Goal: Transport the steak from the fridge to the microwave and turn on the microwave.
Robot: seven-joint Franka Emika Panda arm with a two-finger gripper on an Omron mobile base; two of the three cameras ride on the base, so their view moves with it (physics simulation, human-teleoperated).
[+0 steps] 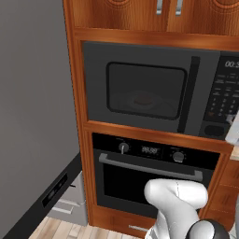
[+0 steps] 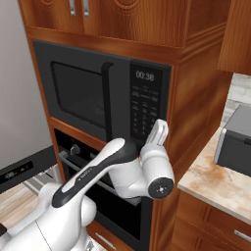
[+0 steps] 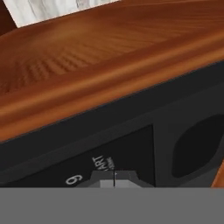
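Note:
The microwave (image 1: 149, 88) sits built into the wooden cabinet with its windowed door shut. Through the window a dim reddish lump, the steak (image 1: 144, 99), lies on the round turntable. The keypad (image 2: 144, 110) is on the microwave's right side and its display shows digits. My gripper (image 2: 156, 133) is shut, with its tips against the lower part of the keypad. In the hand view the closed fingertips (image 3: 114, 180) rest right at the key marked START, beside the 9. The grey fridge (image 1: 32, 116) fills the left.
A black knobbed oven (image 1: 149, 172) sits directly under the microwave. Wooden cabinet doors (image 2: 122, 14) are above it. To the right, a small silver toaster oven (image 2: 238, 142) stands on a stone counter (image 2: 215, 181). My arm's elbow hangs in front of the oven.

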